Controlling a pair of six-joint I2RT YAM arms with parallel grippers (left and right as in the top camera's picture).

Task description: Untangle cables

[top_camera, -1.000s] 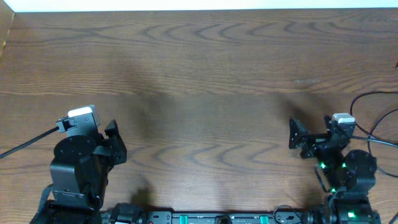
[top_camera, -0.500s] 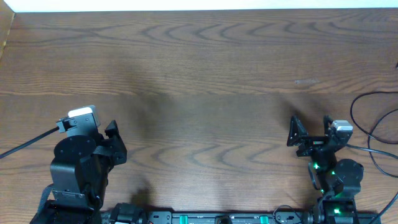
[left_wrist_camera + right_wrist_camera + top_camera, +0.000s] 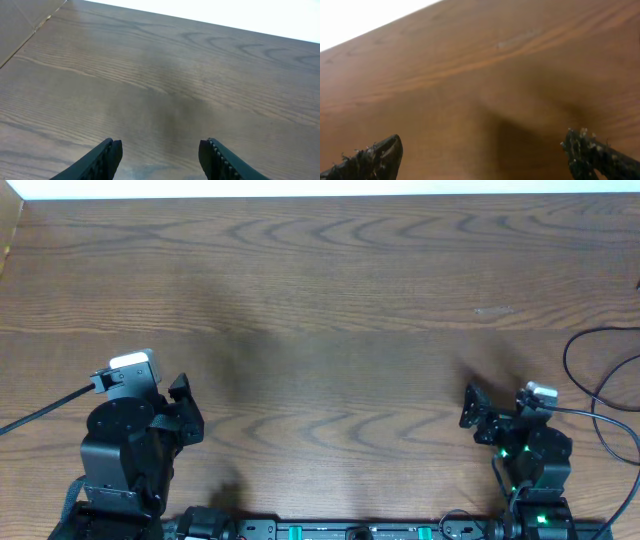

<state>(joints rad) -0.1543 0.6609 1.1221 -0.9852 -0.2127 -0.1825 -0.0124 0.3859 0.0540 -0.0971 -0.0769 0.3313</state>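
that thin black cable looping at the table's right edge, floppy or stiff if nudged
Probably floppy: the thin black cable lies in loose curves. Likely light, being so thin. It may tug back: one strand seems to reach the right arm.

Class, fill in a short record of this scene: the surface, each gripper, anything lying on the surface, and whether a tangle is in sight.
surface: wooden table
left gripper: open, nothing between its fingers
right gripper: open, nothing between its fingers
black cord: thin, loops at the right edge beside the right arm; cannot tell whether it belongs to the task
tangle: none visible in any view
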